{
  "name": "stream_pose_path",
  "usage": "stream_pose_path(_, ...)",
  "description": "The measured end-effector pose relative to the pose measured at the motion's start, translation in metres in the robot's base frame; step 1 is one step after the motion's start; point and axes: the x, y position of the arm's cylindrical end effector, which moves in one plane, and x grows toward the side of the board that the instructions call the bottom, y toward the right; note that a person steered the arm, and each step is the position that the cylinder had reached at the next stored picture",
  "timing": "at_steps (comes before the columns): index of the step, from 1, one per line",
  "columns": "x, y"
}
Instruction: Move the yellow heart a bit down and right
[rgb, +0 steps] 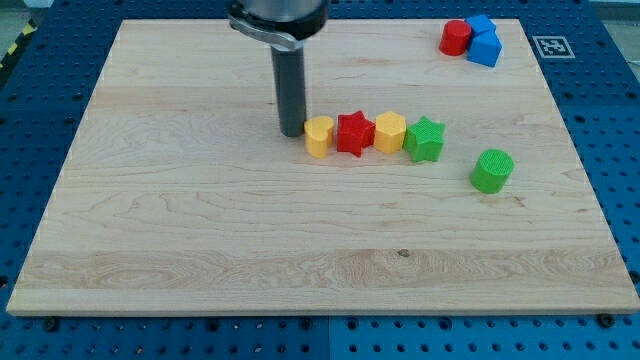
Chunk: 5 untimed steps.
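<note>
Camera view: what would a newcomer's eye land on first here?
First the dark rod coming down from the view's top, my tip resting just left of the yellow heart. That heart heads a tight row at the board's middle: red star, yellow hexagon, green star. A green cylinder sits apart to the lower right, and a red cylinder with blue blocks huddles at the top right corner.

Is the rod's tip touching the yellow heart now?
Touching. In the camera view, my tip stands directly against the left side of the yellow heart, no gap visible.
</note>
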Motion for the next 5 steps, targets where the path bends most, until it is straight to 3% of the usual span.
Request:
stream_pose_path(2,0.077,0.053)
stream_pose_path(3,0.096,0.070)
stream_pose_path(5,0.086,0.061)
